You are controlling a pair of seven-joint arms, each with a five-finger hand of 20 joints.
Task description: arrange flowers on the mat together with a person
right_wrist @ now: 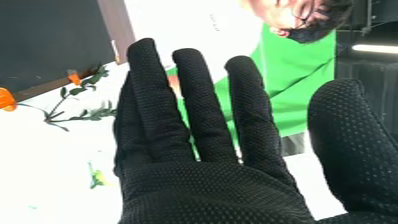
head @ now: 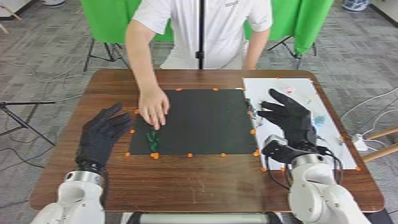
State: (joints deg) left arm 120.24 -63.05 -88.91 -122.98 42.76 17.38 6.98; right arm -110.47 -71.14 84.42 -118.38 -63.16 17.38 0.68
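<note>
Black mat (head: 204, 120) lies at mid-table on the brown wooden table (head: 213, 187), orange tabs (head: 155, 155) along its edges. Green sprig (head: 153, 142) is on the mat, near left corner, lying roughly near-to-far. Person (head: 209, 30) in a white shirt stands at the far side of the table; one hand (head: 154, 104) reaches over the mat's left side, fingers pointing down toward the far end of the green sprig. Contact there: cannot tell. Robot's left hand (head: 98, 137) is just left of the mat, fingers extended and loosely relaxed. Robot's right hand (head: 290, 120) is over the white sheet (head: 264, 86), right of the mat; fingers straight, thumb held well away from them, as the right wrist view (right_wrist: 204, 192) also records. On the white sheet: a leafy sprig (right_wrist: 58, 108) close to the black mat, a small yellow-green piece (right_wrist: 99, 177), a pink piece (head: 290, 91) toward the far end, and a pale blue piece (head: 320, 120) to the right of the right hand.
</note>
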